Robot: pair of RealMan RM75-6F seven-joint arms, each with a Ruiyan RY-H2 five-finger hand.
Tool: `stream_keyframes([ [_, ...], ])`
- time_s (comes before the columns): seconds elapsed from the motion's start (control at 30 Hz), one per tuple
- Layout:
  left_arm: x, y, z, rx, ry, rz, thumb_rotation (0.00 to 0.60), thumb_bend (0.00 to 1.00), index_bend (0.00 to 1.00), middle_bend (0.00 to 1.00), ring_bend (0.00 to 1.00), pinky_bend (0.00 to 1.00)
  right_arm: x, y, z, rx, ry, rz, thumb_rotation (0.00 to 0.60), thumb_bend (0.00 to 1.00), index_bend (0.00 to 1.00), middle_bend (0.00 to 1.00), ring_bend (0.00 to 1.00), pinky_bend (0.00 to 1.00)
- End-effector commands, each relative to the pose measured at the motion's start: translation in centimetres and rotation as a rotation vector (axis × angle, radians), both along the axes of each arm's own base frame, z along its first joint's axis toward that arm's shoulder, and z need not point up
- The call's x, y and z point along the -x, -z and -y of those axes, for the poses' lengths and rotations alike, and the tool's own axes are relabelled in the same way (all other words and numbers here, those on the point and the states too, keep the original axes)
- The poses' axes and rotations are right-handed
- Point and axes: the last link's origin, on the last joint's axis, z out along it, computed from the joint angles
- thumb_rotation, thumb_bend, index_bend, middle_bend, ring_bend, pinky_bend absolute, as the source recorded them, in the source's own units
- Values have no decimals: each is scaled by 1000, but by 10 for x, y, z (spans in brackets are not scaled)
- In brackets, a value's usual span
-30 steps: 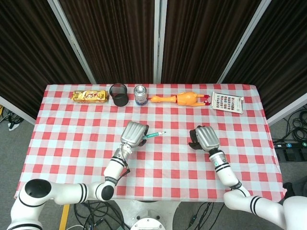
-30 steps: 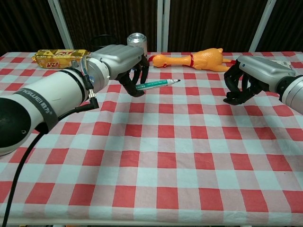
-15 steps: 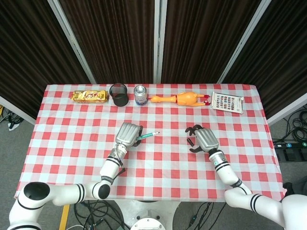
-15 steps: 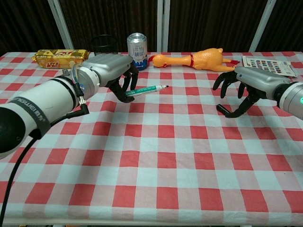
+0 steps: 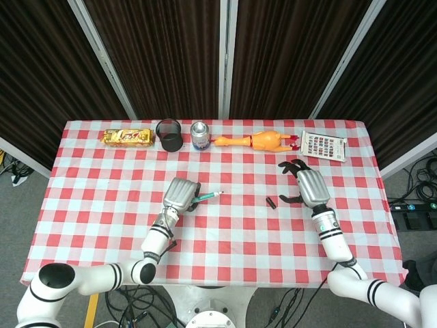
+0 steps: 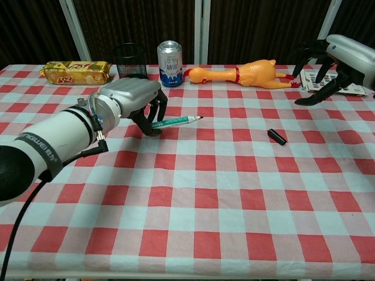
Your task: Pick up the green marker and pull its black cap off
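Note:
My left hand (image 5: 181, 193) (image 6: 136, 100) grips the green marker (image 5: 207, 197) (image 6: 176, 122) by its rear end, and the bare tip points right, just above the cloth. The black cap (image 5: 270, 201) (image 6: 276, 136) lies loose on the checked tablecloth, right of the marker tip. To the right of the cap my right hand (image 5: 306, 185) (image 6: 334, 54) hovers with fingers spread and nothing in it, lifted up and back from the cap.
Along the back edge stand a snack bar (image 5: 128, 137), a black mesh cup (image 5: 168, 134), a drink can (image 5: 199, 135), a rubber chicken (image 5: 259, 141) and a colour card (image 5: 323, 145). The red-and-white tablecloth (image 5: 225, 232) covers the table.
My right hand has opened, let the black cap drop onto the cloth, and swung away to the right and up. My left hand with the marker has drifted slightly left and down.

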Motion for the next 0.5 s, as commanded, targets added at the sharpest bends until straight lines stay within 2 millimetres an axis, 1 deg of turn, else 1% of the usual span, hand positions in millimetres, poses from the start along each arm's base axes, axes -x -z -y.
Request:
stream_keyframes([
  [0.03,4,8,0,14,9,-8,600,397,588,628,888,1000,2,-6,0,19,3,13,600,0,243,359,150,412],
  [0.07,6,9,-2,17,10,-10,600,384,586,618,881,1000,4,-8,0,23,5,14,600,0,242,358,148,412],
  [0.13,8,10,-3,27,14,-7,600,319,567,582,852,994,6,-9,0,26,11,15,600,0,242,354,145,412],
  [0.17,8,10,-3,32,20,0,600,259,540,552,825,978,8,-10,0,26,16,17,600,0,241,350,142,412],
  [0.2,9,10,-4,33,27,2,600,230,521,537,806,963,9,-10,0,25,19,18,600,0,241,347,140,412],
  [0.27,10,8,-4,31,45,3,600,179,471,498,733,902,11,-10,0,23,24,18,600,0,240,342,136,412],
  [0.3,11,7,-5,32,49,4,600,165,454,484,692,869,11,-10,-1,23,25,19,600,0,240,340,136,412],
  [0.37,12,5,-5,34,47,14,600,151,434,466,640,824,10,-10,-1,24,24,23,600,0,237,338,135,412],
  [0.5,11,-6,-8,4,54,33,600,140,403,439,593,781,9,-11,-3,28,16,24,600,0,234,335,132,411],
])
